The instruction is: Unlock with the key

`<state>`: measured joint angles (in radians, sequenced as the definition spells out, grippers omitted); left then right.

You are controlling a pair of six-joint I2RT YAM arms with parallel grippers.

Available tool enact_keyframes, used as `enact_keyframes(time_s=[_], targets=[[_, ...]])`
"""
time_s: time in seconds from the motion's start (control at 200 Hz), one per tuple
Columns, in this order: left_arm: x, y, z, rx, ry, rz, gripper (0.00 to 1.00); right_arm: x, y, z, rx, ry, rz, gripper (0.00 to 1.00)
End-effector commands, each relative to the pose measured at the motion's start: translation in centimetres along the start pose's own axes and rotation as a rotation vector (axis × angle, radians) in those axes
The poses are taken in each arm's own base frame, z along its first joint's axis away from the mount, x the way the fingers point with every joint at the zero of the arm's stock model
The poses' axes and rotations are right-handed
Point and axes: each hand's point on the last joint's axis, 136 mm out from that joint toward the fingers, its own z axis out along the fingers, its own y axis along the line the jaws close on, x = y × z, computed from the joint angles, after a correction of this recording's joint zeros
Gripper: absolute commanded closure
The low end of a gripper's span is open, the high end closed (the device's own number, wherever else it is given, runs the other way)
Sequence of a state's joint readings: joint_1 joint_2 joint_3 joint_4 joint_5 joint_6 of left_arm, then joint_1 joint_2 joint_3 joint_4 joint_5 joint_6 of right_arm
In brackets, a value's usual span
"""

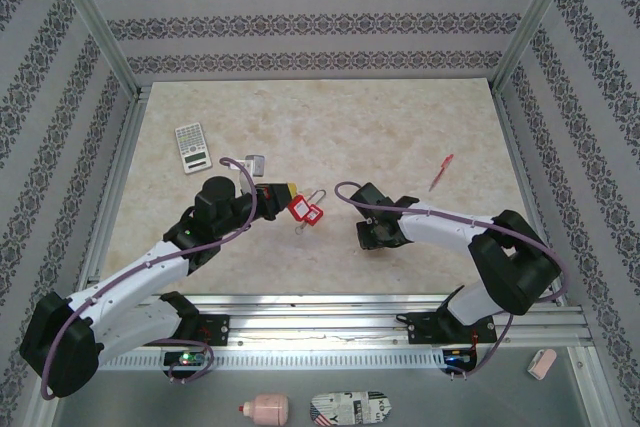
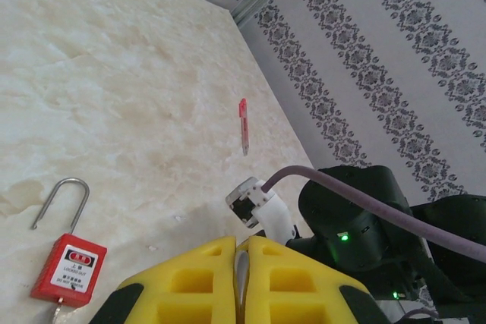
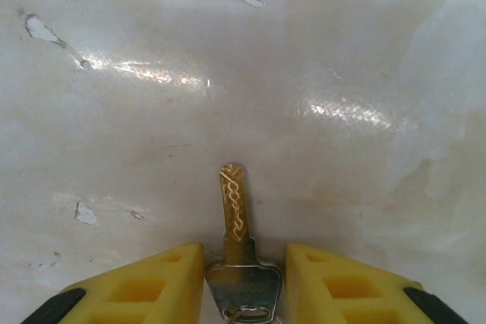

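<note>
Key not in lock yet: my right gripper [image 3: 244,257] narrowly brackets the brass-bladed, silver-headed key [image 3: 234,202], can't tell if clamped; left gripper [image 2: 243,243] holding the red padlock [image 2: 68,269] up above the marble bench [image 2: 137,73]; insertion and turn pending.

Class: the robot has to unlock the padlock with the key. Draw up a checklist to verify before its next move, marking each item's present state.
1. Brass-bladed key lies between the fingers of the right gripper, blade forward: ok.
2. Grip on key firm: cannot tell.
3. Red plastic padlock with steel shackle steadied by left gripper: ok; closed on it, holding it up.
4. Keyhole faces key: cannot tell.
5. Key reaches padlock: not ok; they are still well apart.
</note>
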<state>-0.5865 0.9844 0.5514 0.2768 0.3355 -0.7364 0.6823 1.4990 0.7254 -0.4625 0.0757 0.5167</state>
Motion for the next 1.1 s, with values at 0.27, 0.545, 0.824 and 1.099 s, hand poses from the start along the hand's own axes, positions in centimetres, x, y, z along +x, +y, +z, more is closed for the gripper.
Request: enact_keyframes(time_s=[0.27,0.545,0.824,1.099], targets=[[-0.4,0.2,-0.6,0.0,-0.024,0.023,1.0,1.8,0.1,0.6,-0.009,0.049,0.015,0.64],[-0.4,0.2,-0.8,0.0,-0.025,0.021,1.0,1.0,-0.1,-0.7,-0.011,0.02,0.023,0.61],[-0.4,0.2,-0.9,0.0,-0.028,0.022,1.0,1.8,-0.7,-0.3,0.021,0.056,0.009,0.63],[-0.3,0.4,-0.9,-0.001,-0.029,0.022,1.0,2.1,0.1,1.0,0.003,0.086,-0.017,0.83]])
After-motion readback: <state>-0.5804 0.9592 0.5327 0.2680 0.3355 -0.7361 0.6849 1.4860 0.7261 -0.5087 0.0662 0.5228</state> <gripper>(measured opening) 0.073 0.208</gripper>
